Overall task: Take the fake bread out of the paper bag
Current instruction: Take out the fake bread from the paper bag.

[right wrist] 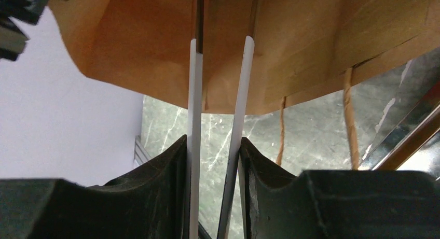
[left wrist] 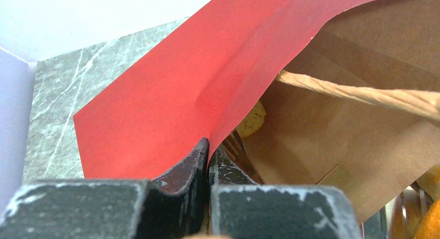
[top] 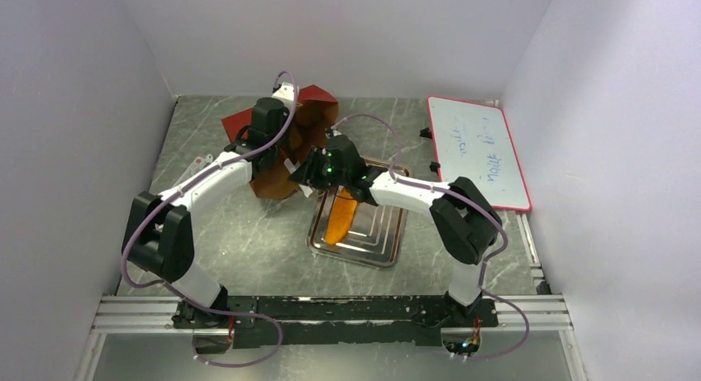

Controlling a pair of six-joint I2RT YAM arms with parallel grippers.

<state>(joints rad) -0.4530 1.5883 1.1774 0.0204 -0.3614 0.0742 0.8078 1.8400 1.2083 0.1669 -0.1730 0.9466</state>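
The rust-red paper bag (top: 281,150) lies tipped at the back of the table, its brown inside (left wrist: 332,135) showing. My left gripper (left wrist: 208,145) is shut on the bag's red rim (left wrist: 171,109). A yellowish piece of fake bread (left wrist: 252,120) shows deep inside. My right gripper (right wrist: 214,143) holds a pair of white tongs (right wrist: 195,94), whose two arms reach up to the bag's brown mouth (right wrist: 155,37). From above, this gripper (top: 318,170) sits at the bag's opening. An orange loaf of fake bread (top: 340,218) lies on the silver tray (top: 388,245).
A red-framed whiteboard (top: 478,150) lies at the back right. The bag's tan cord handles (right wrist: 348,114) hang down near the tray's edge (right wrist: 410,135). Another handle (left wrist: 363,94) crosses the bag's mouth. White walls close in the table on three sides.
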